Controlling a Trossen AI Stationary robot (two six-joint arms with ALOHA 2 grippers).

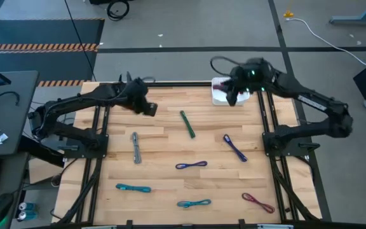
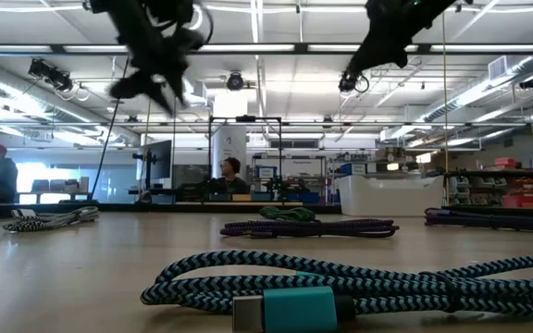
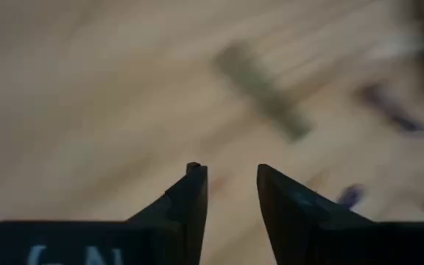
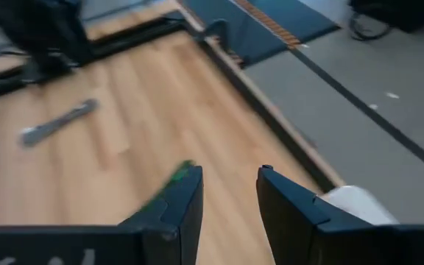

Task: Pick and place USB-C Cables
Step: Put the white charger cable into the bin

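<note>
The green cable point(image 1: 187, 124) lies mid-table, upper centre of the high view, long axis running top-left to bottom-right, nearer the empty, parted left gripper point(image 1: 149, 108) than the right gripper point(image 1: 232, 97), also parted and empty over the white bin point(image 1: 219, 95). The left wrist view probably shows that cable as a greenish smear point(image 3: 262, 100) ahead of the fingers, while the low view alone shows both grippers well above the table point(image 1: 164, 146).

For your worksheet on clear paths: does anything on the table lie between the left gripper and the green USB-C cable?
Nothing visible does. The left gripper hangs above bare wood, and only open table separates it from the green cable. The grey cable lies off to the side, out of that line.
</note>
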